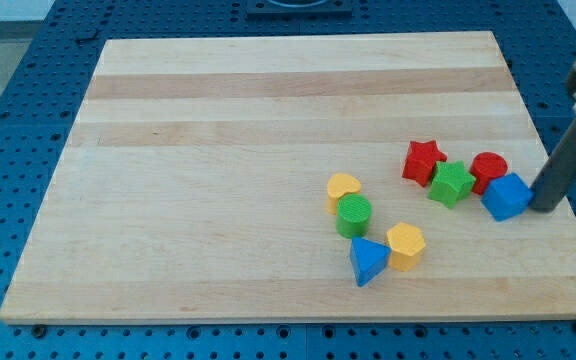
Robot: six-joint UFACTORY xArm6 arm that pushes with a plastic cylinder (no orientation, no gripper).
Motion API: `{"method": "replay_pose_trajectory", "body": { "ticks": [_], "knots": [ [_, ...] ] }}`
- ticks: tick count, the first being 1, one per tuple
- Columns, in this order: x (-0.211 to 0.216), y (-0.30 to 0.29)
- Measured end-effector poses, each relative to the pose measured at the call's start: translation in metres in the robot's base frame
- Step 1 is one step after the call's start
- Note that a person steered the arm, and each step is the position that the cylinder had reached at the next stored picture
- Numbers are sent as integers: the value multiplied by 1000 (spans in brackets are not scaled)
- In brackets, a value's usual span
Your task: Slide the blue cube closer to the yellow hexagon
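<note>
The blue cube (506, 196) sits at the right of the wooden board, touching a red cylinder (488, 169). The yellow hexagon (406, 246) lies lower and to the left, touching a blue triangular block (367, 261). My tip (544, 207) is at the end of the dark rod, just right of the blue cube and about touching its right side.
A green star (452, 184) and a red star (423, 161) sit left of the red cylinder. A yellow heart (343, 187) and a green cylinder (354, 215) lie above and left of the hexagon. The board's right edge (558, 190) is close to the rod.
</note>
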State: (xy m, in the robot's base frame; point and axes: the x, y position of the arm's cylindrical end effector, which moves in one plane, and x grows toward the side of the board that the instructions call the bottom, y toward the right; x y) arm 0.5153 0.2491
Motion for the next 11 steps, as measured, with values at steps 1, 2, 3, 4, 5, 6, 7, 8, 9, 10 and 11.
{"method": "replay_pose_trajectory", "body": {
  "ticks": [1,2,3,4,5,6,7,8,9,10,11],
  "knots": [
    [32,-37],
    [42,-67],
    [42,-48],
    [31,-6],
    [-1,19],
    [-17,8],
    [-9,-29],
    [-1,-81],
    [1,-103],
    [-1,-96],
    [-15,-62]
  ]
}}
